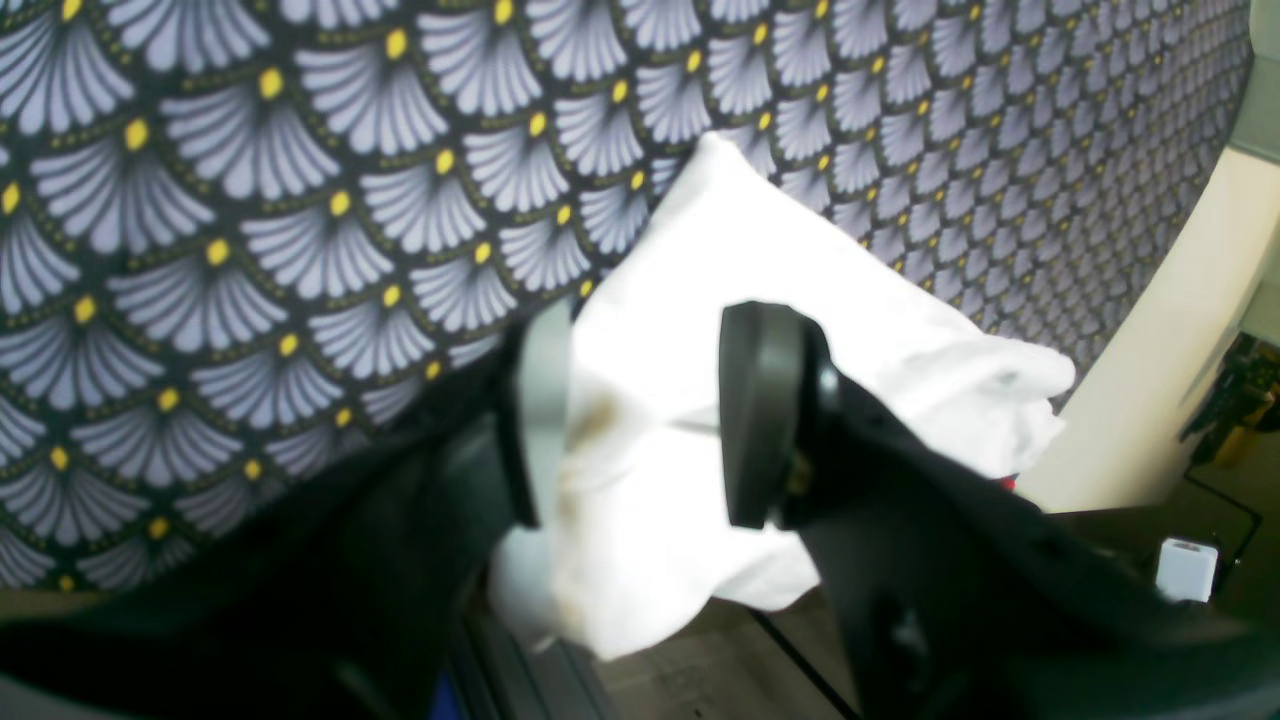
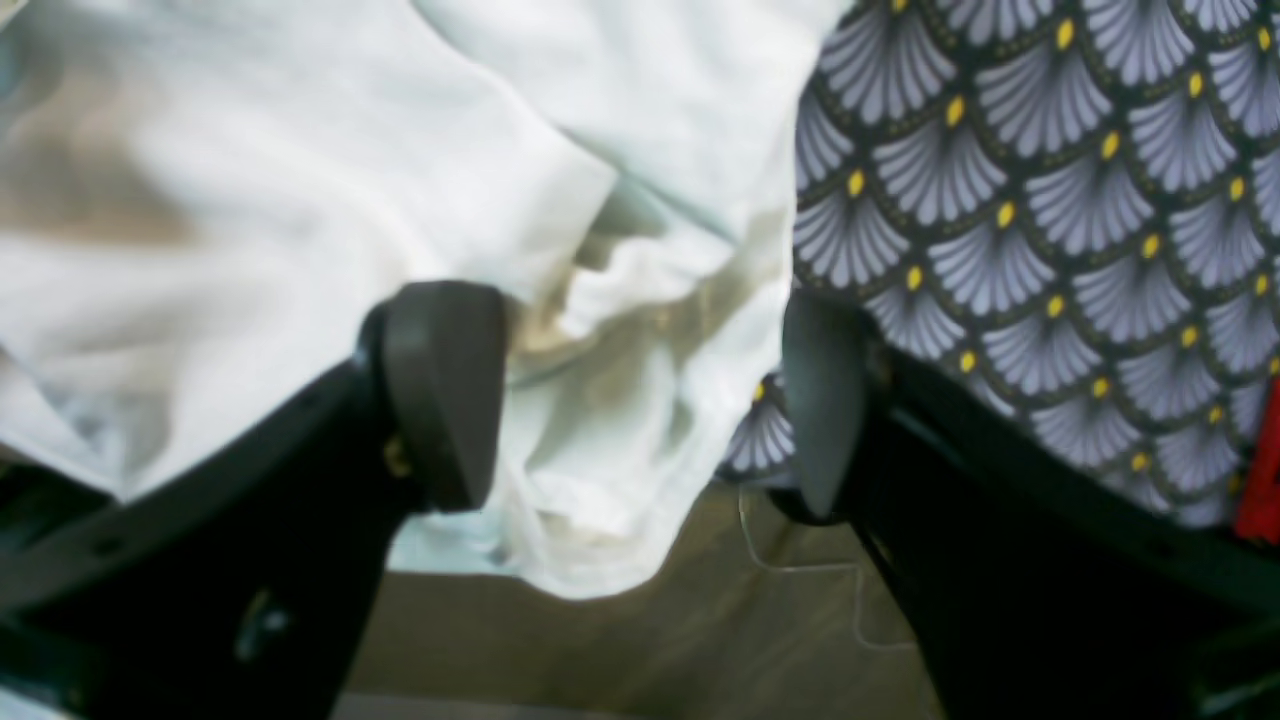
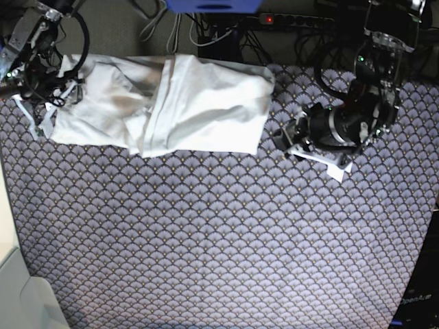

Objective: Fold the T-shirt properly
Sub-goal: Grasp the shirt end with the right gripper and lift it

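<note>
The white T-shirt [image 3: 199, 103] lies crumpled and partly folded over itself at the far left and middle of the table. In the right wrist view the T-shirt [image 2: 300, 150] fills the upper left. My right gripper [image 2: 630, 395] is open, its jaws astride the shirt's wrinkled edge; in the base view it [image 3: 55, 89] sits at the shirt's left end. My left gripper [image 1: 650, 415] is part open near the shirt's other end.
A tablecloth with a fan pattern [image 3: 206, 240] covers the table. A power strip [image 3: 295, 19] and cables lie beyond the far edge, next to a blue object [image 3: 212, 5]. A cream surface [image 3: 14, 288] borders the table's near left corner.
</note>
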You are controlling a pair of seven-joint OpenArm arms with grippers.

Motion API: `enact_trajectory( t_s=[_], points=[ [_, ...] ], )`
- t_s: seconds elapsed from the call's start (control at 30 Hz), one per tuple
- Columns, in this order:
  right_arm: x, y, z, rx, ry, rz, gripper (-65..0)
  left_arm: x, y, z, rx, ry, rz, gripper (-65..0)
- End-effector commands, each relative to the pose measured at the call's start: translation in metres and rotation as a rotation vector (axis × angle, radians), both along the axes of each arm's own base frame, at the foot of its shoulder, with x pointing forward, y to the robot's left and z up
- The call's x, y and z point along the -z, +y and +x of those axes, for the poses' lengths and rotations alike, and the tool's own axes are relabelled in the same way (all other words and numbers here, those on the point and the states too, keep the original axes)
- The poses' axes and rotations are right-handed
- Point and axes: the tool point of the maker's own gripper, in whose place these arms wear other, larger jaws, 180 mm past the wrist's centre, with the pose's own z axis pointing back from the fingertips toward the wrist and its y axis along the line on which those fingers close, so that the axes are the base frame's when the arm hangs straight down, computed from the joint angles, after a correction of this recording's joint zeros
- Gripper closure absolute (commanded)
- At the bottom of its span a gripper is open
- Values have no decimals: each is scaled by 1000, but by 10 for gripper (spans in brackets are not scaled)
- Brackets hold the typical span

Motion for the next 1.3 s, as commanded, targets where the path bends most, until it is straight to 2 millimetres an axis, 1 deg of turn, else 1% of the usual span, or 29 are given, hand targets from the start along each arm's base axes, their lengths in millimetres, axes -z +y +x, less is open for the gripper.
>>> enact_trajectory(
  t_s=[0.0, 0.1, 0.17, 0.3, 0.37, 0.43, 0.47, 0.53, 0.57, 0.63, 0.67, 0.73, 0.77, 0.87, 0.93, 1.0, 1.07, 1.17, 1.27],
  points=[
    [-3, -5, 4, 7, -12, -3, -443, -11, -5, 3, 5, -9, -39, -247],
    [9, -3, 5, 21, -9, 36, -443, -7, -4, -3, 7, 6, -36, -247],
    [15, -1, 3, 26, 3, 54, -443, -4, 1, -6, 7, 16, -22, -247],
    [17, 4, 4, 24, -3, 73, -438, -2, 2, -9, 8, 22, -19, -247],
    [14, 13, 10, 17, -38, 123, -412, -2, 2, -9, 8, 22, -19, -247],
    [9, 22, 16, 11, -79, 175, -348, -2, 2, -9, 9, 23, -20, -247],
    [7, 25, 19, 8, -96, 199, -298, -3, 0, -10, 16, 26, -24, -247],
    [3, 32, 24, 4, -124, 241, -177, -7, 0, -11, 21, 25, -32, -247],
    [2, 34, 25, 3, -131, 252, -113, -9, 3, -9, 10, 25, -37, -247],
    [0, 35, 27, 2, -139, 257, -15, -14, 11, -5, -15, 25, -50, -247],
    [0, 35, 28, 2, -140, 257, 0, -16, 17, -4, -33, 26, -57, -247],
    [-2, 35, 29, 0, -147, 256, 0, -18, 30, -4, -75, 30, -65, -247],
    [-6, 34, 32, -5, -162, 248, 0, -20, 38, -3, -101, 28, -66, -247],
    [-30, 33, 42, -37, -230, 195, 0, -18, 62, -5, -173, 35, -52, -247],
    [-50, 34, 49, -64, -287, 151, 0, -16, 75, -8, -211, 36, -38, -247],
    [-65, 47, 54, -99, -334, 137, 0, -11, 88, -14, -251, 56, -34, -247],
    [-74, 57, 57, -134, -359, 127, 0, -7, 97, -17, -283, 69, -30, -247],
    [-75, 86, 62, -201, -364, 165, 0, 5, 107, -23, -319, 109, -27, -247],
    [-72, 108, 64, -252, -358, 200, 0, 13, 117, -29, -352, 140, -25, -247]
  ],
)
